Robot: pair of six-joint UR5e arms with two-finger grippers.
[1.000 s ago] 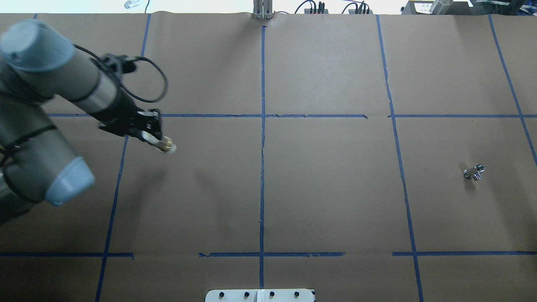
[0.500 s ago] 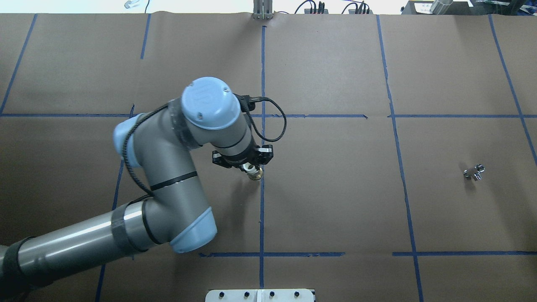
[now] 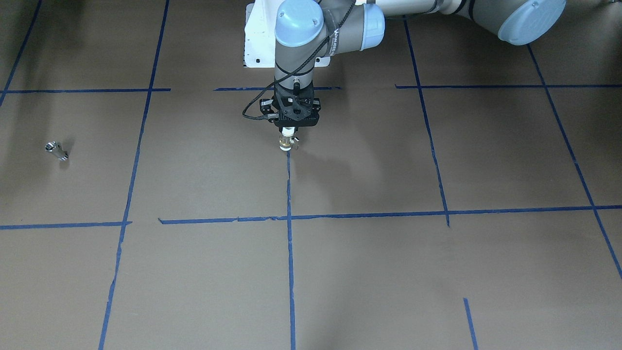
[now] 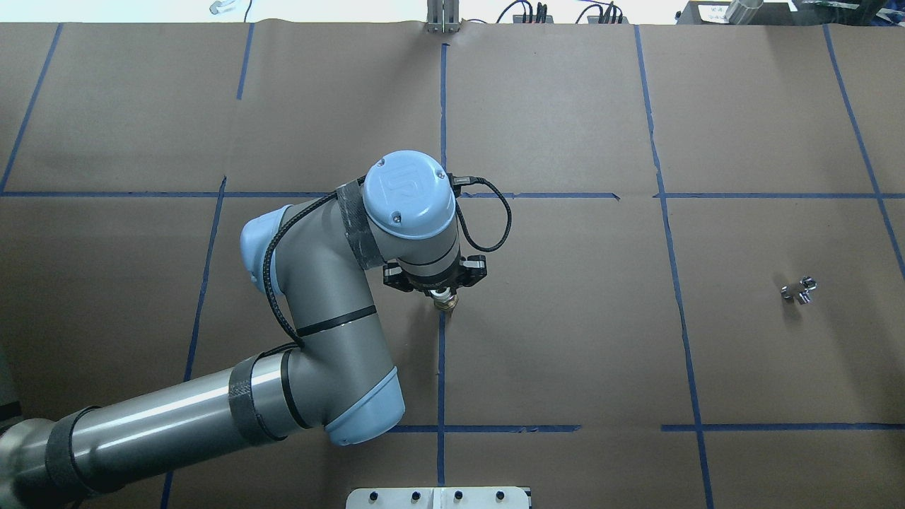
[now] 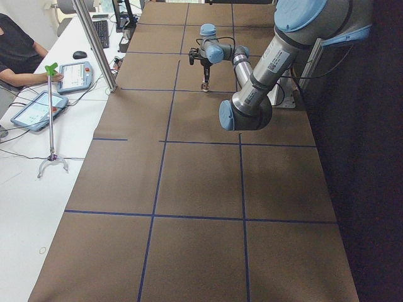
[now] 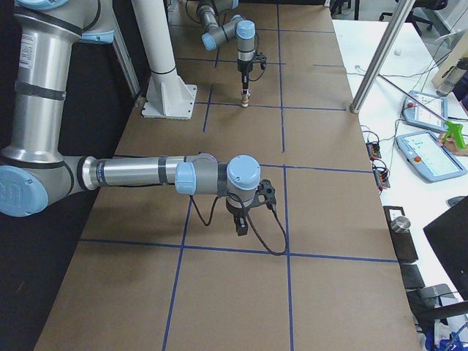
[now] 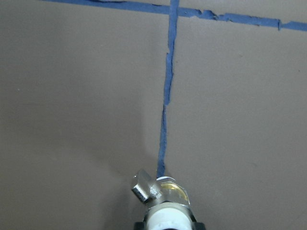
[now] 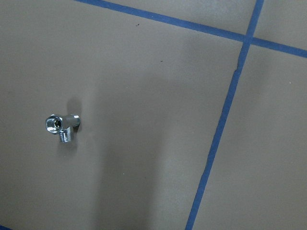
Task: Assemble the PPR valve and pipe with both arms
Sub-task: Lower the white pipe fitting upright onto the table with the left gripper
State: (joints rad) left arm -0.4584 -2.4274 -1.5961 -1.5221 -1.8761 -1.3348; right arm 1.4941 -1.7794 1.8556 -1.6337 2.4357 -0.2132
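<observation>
The left arm's black fingers are clamped on the white plastic top end of the PPR valve, a stubby fitting with a brass-coloured middle and a small silver side handle. They hold it upright just above the brown paper-covered surface, right over the blue tape centre line. The left wrist view shows the handle jutting to one side and the lower end pointing down. This central, vertical hold probably serves to present the valve's free end at a spot both arms can reach. The pipe, a tiny shiny silver metal stub with a wider ring end, lies on its side well apart on the robot's right. The right wrist view looks down on it from above. The right arm's fingers hang over that part of the surface, but they show only in the right side view, so I cannot tell whether they are wide or narrow. A second ago the left arm was at the far left edge with the valve angled sideways. Half a second ago it was nearly at the centre line. Now it has settled a little further right, with the valve turned down. The pipe has not moved.
</observation>
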